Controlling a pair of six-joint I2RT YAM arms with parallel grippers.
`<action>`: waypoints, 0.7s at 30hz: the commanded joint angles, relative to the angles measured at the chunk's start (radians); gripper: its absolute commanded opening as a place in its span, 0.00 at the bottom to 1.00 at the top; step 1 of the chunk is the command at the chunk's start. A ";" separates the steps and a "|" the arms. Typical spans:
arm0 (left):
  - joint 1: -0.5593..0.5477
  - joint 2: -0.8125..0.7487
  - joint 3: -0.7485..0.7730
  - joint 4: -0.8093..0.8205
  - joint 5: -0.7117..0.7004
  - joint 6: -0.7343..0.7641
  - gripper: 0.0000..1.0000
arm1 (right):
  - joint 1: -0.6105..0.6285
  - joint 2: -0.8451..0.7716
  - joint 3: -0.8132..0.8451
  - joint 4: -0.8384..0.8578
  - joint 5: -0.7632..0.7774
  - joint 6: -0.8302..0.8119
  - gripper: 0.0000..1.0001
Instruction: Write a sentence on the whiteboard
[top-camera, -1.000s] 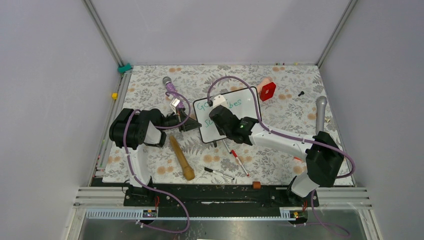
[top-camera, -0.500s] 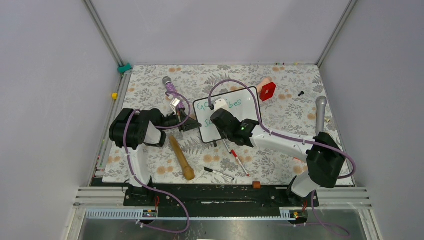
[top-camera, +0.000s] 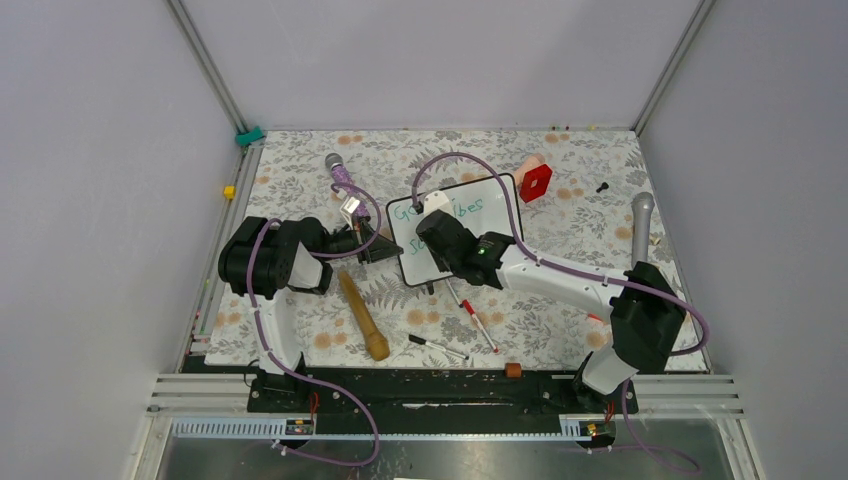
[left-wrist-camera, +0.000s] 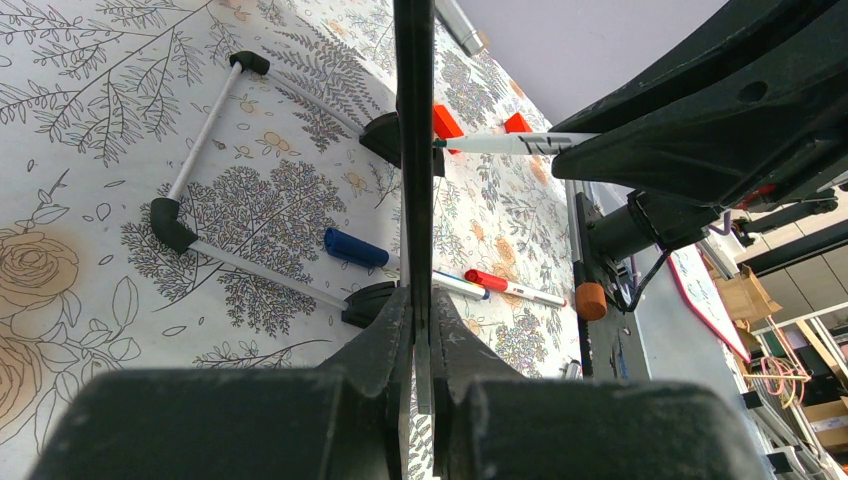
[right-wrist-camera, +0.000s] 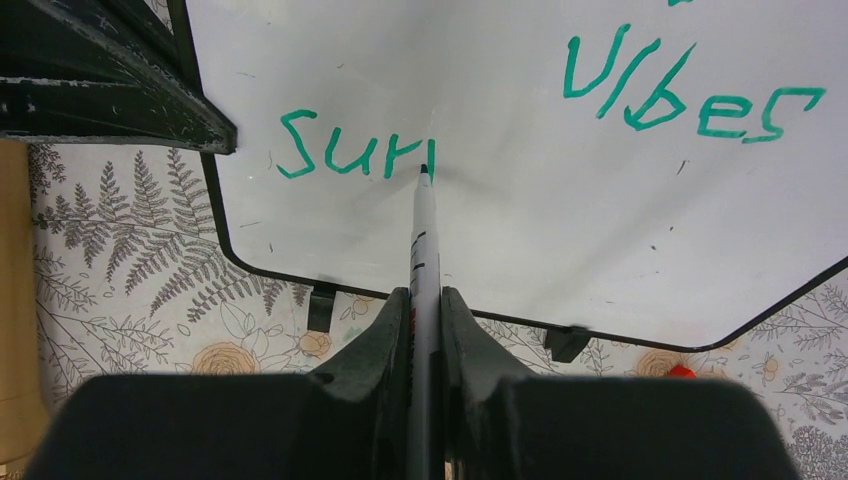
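Observation:
The whiteboard (top-camera: 492, 207) lies tilted in the middle of the floral mat, black-framed with little feet. My left gripper (top-camera: 384, 246) is shut on its left edge; the left wrist view shows the frame edge-on (left-wrist-camera: 413, 150) pinched between the fingers (left-wrist-camera: 380, 330). My right gripper (right-wrist-camera: 425, 300) is shut on a white marker (right-wrist-camera: 424, 235) whose tip touches the board. The sentence (right-wrist-camera: 345, 152) is green: "Sur" plus a fresh stroke at the tip, with "Vibes" (right-wrist-camera: 690, 95) on the line above. From the top, my right gripper (top-camera: 437, 224) covers much of the writing.
A wooden stick (top-camera: 362, 316), a red-capped marker (top-camera: 478, 322) and a black pen (top-camera: 437, 346) lie near the front. A red block (top-camera: 535, 182) sits behind the board, a grey microphone (top-camera: 641, 225) at right, a purple one (top-camera: 338, 168) at back left.
My right gripper dipped slightly down and right with the marker, then came back up and left over the board. The left gripper and the board held still.

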 joint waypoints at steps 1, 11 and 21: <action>-0.004 0.024 0.007 0.010 0.007 0.046 0.01 | -0.010 0.017 0.055 -0.006 0.039 -0.015 0.00; -0.005 0.024 0.009 0.011 0.007 0.046 0.01 | -0.021 0.024 0.067 -0.015 0.055 -0.018 0.00; -0.005 0.026 0.010 0.011 0.007 0.046 0.00 | -0.035 0.015 0.064 -0.020 0.065 -0.019 0.00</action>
